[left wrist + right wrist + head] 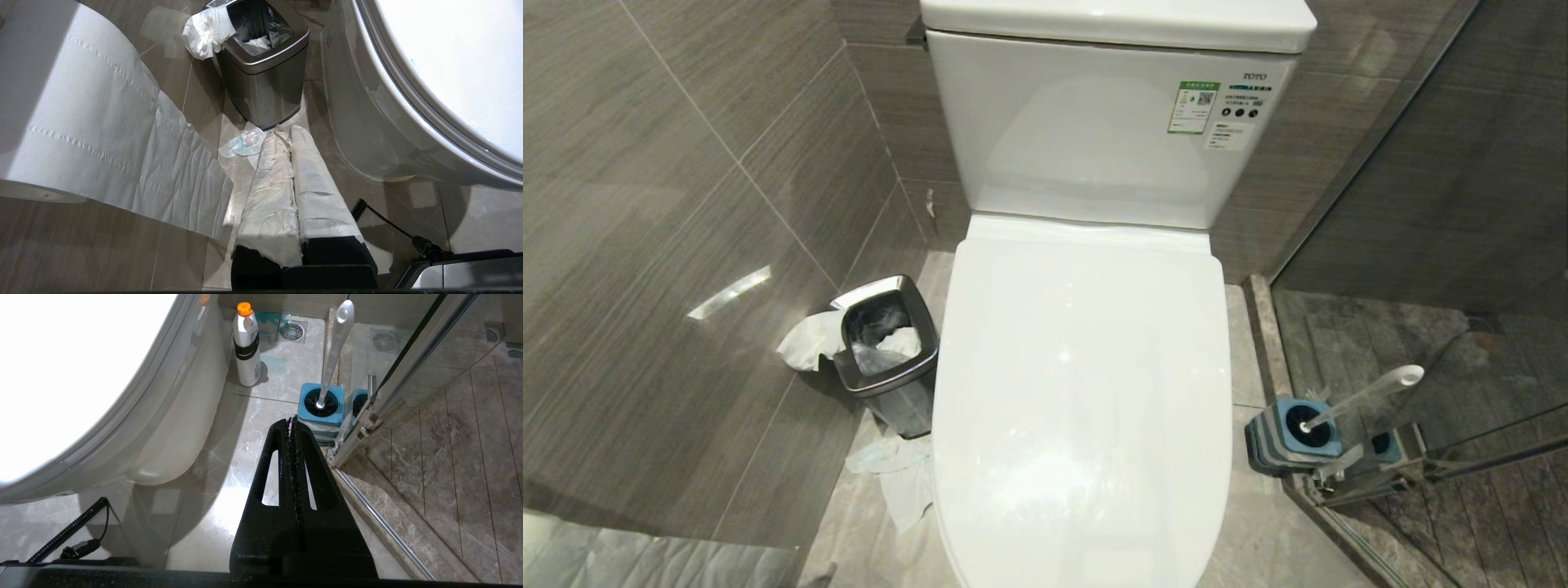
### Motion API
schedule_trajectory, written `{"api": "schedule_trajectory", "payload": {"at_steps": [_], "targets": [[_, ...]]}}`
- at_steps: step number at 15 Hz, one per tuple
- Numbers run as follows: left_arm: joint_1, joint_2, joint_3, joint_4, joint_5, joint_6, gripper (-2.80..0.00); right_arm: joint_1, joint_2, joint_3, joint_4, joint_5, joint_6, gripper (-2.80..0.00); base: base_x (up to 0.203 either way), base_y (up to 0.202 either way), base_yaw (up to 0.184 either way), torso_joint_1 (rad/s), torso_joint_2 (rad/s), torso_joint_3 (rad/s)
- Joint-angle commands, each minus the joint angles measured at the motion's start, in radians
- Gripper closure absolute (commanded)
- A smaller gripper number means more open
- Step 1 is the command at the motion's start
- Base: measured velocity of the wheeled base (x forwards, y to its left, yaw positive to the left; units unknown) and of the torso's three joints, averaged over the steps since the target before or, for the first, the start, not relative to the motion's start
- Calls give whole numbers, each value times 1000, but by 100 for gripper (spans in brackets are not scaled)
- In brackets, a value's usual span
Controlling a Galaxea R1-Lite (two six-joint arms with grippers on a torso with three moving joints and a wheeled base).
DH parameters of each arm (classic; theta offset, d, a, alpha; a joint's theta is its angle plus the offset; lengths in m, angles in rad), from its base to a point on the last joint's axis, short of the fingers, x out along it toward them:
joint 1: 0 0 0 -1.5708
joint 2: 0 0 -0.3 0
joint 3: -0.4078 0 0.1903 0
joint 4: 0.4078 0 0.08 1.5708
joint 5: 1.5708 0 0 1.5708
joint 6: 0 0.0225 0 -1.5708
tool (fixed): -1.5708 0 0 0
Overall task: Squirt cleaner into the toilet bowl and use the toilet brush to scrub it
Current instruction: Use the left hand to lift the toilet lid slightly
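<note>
We see the toilet bowl with its lid down. To its right stands the toilet brush in its holder, against the glass door; to its left, a steel waste bin. Beside the toilet, our left pincer, wrapped in paper, and right pincer hang with fingers pressed together, holding nothing.

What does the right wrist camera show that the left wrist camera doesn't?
Only the right wrist view shows the toilet brush in its blue holder, a white bottle with an orange cap and the shut right gripper. Only the left wrist view shows the steel waste bin, the toilet paper roll and the tissue-wrapped left gripper, also shut. Both show the toilet's white side.
</note>
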Motion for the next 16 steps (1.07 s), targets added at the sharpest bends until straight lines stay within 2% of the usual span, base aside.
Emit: {"api": "schedule_trajectory", "payload": {"at_steps": [1, 16], "targets": [[0, 1, 3, 0, -1, 0, 0, 1, 2, 0, 0, 0, 1, 0, 0, 0, 0, 0, 0, 0], [0, 1, 3, 0, -2, 0, 0, 1, 2, 0, 0, 1, 0, 0, 0, 0, 0, 0, 0, 0]]}}
